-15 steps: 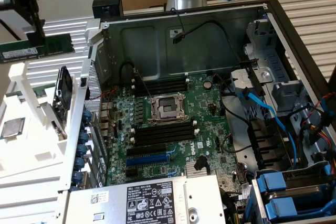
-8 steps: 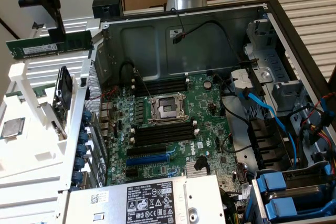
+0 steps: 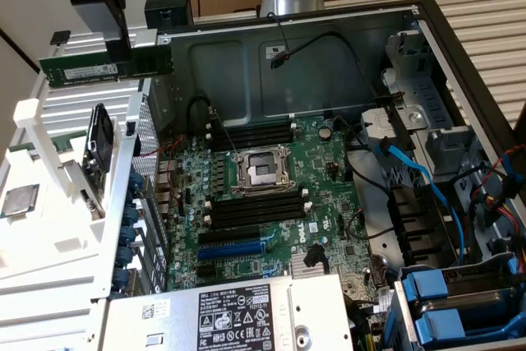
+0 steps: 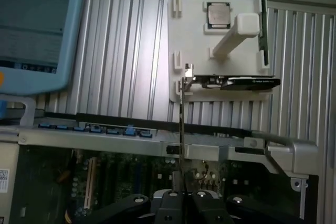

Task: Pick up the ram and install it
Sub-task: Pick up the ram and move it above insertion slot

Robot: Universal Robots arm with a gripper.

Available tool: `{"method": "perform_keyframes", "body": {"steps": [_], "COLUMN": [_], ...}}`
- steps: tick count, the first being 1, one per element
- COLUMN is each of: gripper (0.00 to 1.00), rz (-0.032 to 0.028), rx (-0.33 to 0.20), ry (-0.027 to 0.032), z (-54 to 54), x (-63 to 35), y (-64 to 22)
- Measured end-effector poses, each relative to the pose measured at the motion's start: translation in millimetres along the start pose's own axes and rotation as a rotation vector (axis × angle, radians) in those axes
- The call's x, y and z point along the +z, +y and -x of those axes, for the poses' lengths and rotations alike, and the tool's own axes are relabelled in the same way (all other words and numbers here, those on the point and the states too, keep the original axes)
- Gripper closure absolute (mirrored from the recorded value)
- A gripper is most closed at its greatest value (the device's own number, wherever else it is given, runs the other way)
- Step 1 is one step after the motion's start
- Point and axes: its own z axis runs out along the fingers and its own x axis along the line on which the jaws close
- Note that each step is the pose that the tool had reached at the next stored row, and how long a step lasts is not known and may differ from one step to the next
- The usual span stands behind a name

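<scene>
The ram (image 3: 94,69), a long green stick with a white label, hangs level in the air at the exterior view's upper left. It is above the white holder and just outside the open computer case. My gripper (image 3: 123,55) is shut on its upper edge from above. In the wrist view the ram (image 4: 181,124) shows edge-on as a thin line running out from between my gripper's (image 4: 181,196) fingers, over the case's rim. The motherboard (image 3: 316,195) lies inside the case with long black memory slots (image 3: 251,133) on both sides of the processor socket (image 3: 261,172).
A white holder (image 3: 57,236) beside the case carries a square silver processor chip (image 3: 18,200) and a black card (image 3: 99,152). Blue and black cables (image 3: 419,178), drive bays (image 3: 460,306) and a power supply (image 3: 238,314) crowd the case. A blue-framed screen (image 4: 34,24) lies nearby.
</scene>
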Motion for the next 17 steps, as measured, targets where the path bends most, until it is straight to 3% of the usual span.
{"method": "perform_keyframes", "body": {"steps": [7, 12, 17], "gripper": [0.88, 0.88, 0.88], "rz": [0.0141, 0.0238, 0.0237], "rx": [0.000, 0.001, 0.001], "ry": [-0.0017, -0.0027, -0.0028], "z": [-2.1, -4.3, -4.5], "x": [-2.1, -4.3, -4.5], "y": [-27.6, -57.2, -59.9]}}
